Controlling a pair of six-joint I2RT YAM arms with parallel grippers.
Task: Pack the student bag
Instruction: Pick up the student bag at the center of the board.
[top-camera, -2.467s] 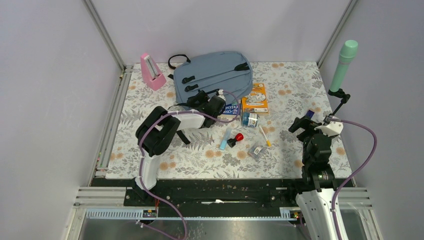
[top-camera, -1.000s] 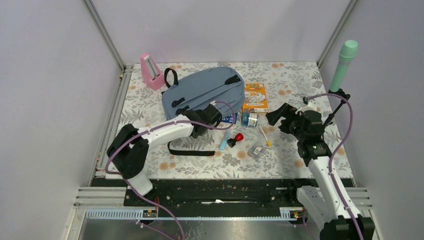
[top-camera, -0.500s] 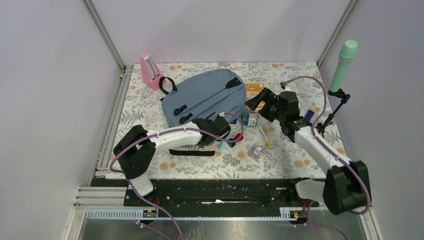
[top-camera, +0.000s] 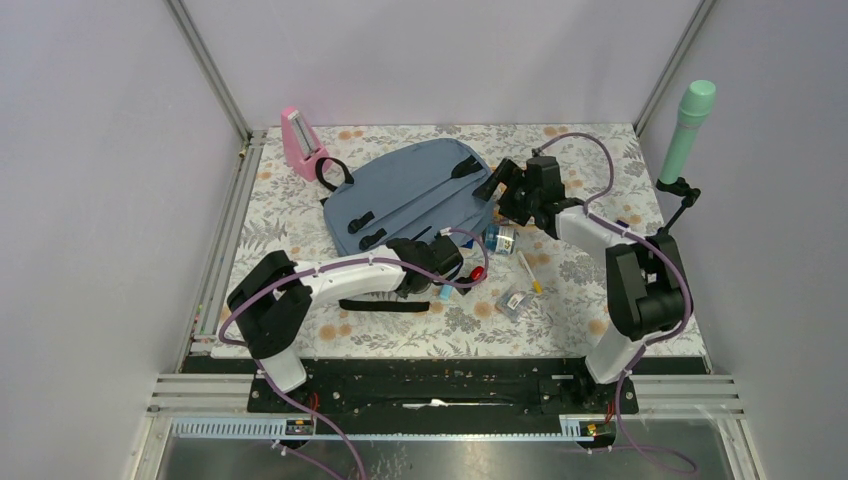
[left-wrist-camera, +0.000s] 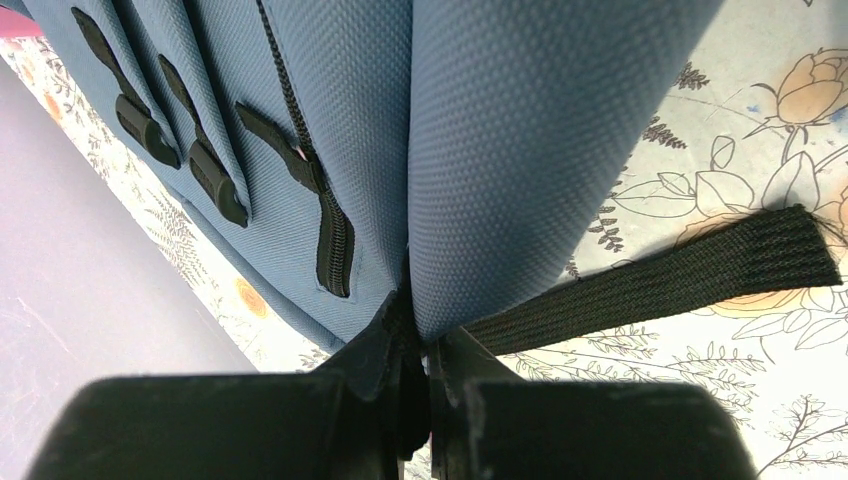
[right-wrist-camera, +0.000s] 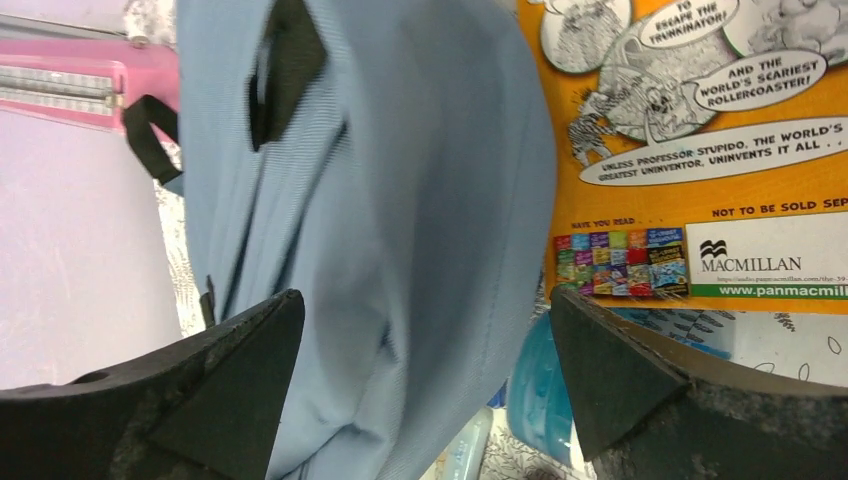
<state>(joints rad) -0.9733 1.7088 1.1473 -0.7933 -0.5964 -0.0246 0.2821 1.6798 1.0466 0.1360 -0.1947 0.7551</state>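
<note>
The student bag (top-camera: 400, 192) is a grey-blue backpack lying flat at the back middle of the table, strap side up. My left gripper (top-camera: 437, 258) is at its near right corner, shut on a fold of the bag's fabric (left-wrist-camera: 520, 150), with the jaws pinched together at the hem (left-wrist-camera: 418, 330). A black strap (left-wrist-camera: 680, 280) trails on the table beside it. My right gripper (top-camera: 503, 190) hovers over the bag's right edge, open wide, with the bag's cloth (right-wrist-camera: 400, 200) below and between the fingertips (right-wrist-camera: 425, 370), not touching.
An orange comic book (right-wrist-camera: 700, 150) lies just right of the bag, a teal jar (top-camera: 499, 238) in front of it. A red-topped item (top-camera: 478, 272), a light blue tube (top-camera: 446, 290), a pencil (top-camera: 530, 272) and a small packet (top-camera: 515, 300) lie nearby. Pink metronome (top-camera: 303, 143) at back left.
The left gripper has dragged the bag's corner toward the front and turned the bag. The right arm has swung from the right side to over the bag's right edge.
</note>
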